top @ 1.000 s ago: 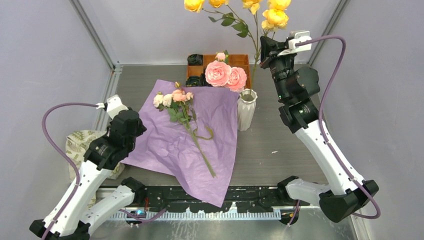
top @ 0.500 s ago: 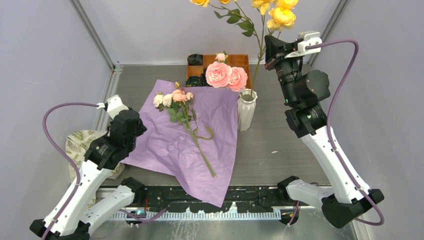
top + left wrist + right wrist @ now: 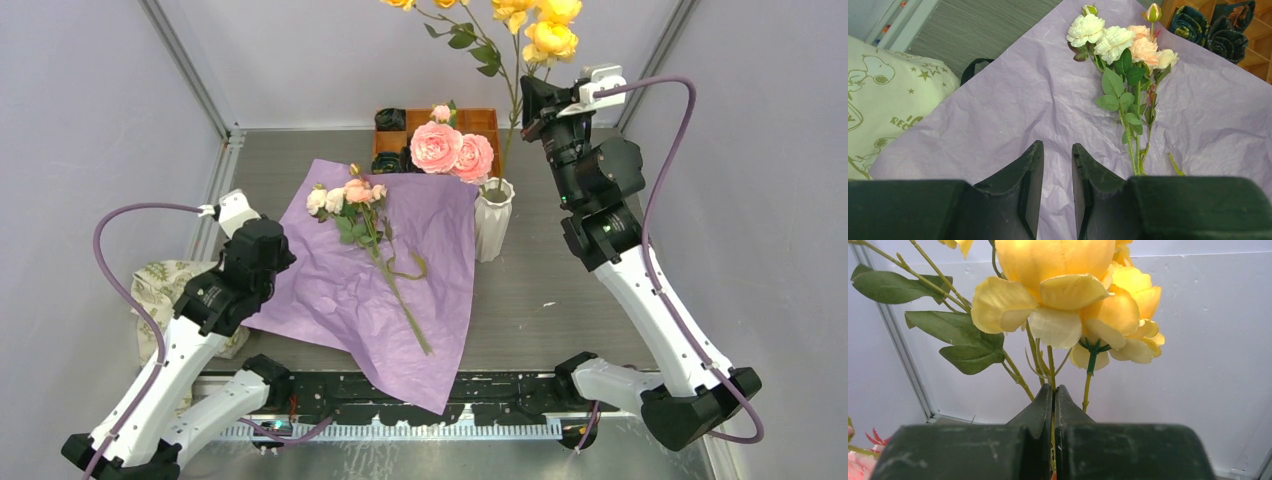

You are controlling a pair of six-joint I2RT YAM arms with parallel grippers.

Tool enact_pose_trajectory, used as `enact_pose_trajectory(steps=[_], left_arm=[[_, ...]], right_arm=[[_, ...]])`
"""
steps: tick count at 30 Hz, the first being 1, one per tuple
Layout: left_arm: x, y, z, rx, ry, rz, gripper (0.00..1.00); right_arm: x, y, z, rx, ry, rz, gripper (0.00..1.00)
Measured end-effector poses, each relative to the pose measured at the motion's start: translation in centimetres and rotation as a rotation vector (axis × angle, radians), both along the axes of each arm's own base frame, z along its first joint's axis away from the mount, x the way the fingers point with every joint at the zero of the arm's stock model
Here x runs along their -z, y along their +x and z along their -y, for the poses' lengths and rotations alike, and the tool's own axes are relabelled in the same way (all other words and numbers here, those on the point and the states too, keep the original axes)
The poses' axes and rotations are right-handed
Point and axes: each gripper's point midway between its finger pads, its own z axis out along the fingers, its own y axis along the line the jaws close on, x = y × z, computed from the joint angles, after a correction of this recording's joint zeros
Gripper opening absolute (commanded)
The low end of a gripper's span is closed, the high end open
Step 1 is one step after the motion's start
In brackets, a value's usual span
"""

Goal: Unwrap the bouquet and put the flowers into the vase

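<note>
Grips the yellow rose spray (image 3: 545,25) by its stem in the right gripper (image 3: 527,92), high at the back right, above the vase (image 3: 493,220). From above, traces that stem down from the fingers to the vase's scalloped mouth, though cannot tell there whether its end sits inside. Shows also, from above, two big pink roses (image 3: 452,150) leaning out of the vase to its left, over the orange tray (image 3: 482,120).

From the right wrist, gives the grip itself. Right gripper (image 3: 1053,390) fingers pressed together on the thin green stem, yellow heads (image 3: 1063,280) just above the tips, leaves spreading left against the pale wall. Leaves the vase out of frame there.

Holds the left gripper (image 3: 1054,150) well above the near left part of the purple paper (image 3: 1013,105), fingers a narrow gap apart, with only paper showing through the gap. Hidden under the black wrist in the top view.

From the left wrist, picks out the cream and peach spray (image 3: 1120,42) lying on the paper ahead and to the right, apart from the fingers, heads toward the tray (image 3: 1255,55). Catches too the dark fabric coils (image 3: 1198,25) in the tray's compartments and the beige cartoon-print cloth (image 3: 883,95) against the paper's left edge.

From above, lays out the whole open sheet (image 3: 330,290), one corner hanging over the near table edge, and the spray (image 3: 372,232) slanting across it, well left of the vase.
</note>
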Motion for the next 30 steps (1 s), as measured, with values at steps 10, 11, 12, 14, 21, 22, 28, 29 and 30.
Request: enact_pose_trajectory(steps=[10, 11, 12, 14, 21, 22, 28, 29, 30], left_arm=[[0.6, 0.6, 0.4, 0.003, 0.006, -0.015, 0.29], [0.5, 0.6, 0.4, 0.003, 0.004, -0.013, 0.28], [0.6, 0.6, 0.4, 0.004, 0.004, -0.013, 0.28], [0.7, 0.7, 0.5, 0.007, 0.002, -0.014, 0.28], [1.3, 1.0, 1.0, 0.022, 0.0, -0.035, 0.28], [1.3, 1.0, 1.1, 0.024, -0.002, -0.036, 0.28], [1.3, 1.0, 1.3, 0.032, -0.012, -0.036, 0.28], [1.3, 0.9, 1.3, 0.034, -0.014, -0.035, 0.28], [1.3, 0.9, 1.3, 0.034, -0.015, -0.034, 0.28]], right_arm=[[8.7, 1.9, -1.0, -0.012, -0.026, -0.132, 0.02], [9.8, 2.0, -1.1, -0.014, -0.026, -0.151, 0.05], [10.8, 1.9, -1.1, -0.017, -0.026, -0.171, 0.12], [12.6, 1.6, -1.0, -0.02, -0.021, -0.205, 0.29], [15.2, -1.3, 0.3, -0.028, 0.042, -0.243, 0.99], [15.2, -1.7, 0.6, -0.027, 0.049, -0.243, 0.99], [13.6, -3.9, 2.1, -0.011, 0.115, -0.217, 1.0], [13.5, -4.4, 2.4, -0.007, 0.128, -0.216, 1.0], [13.2, -4.8, 2.9, 0.002, 0.145, -0.215, 0.99]])
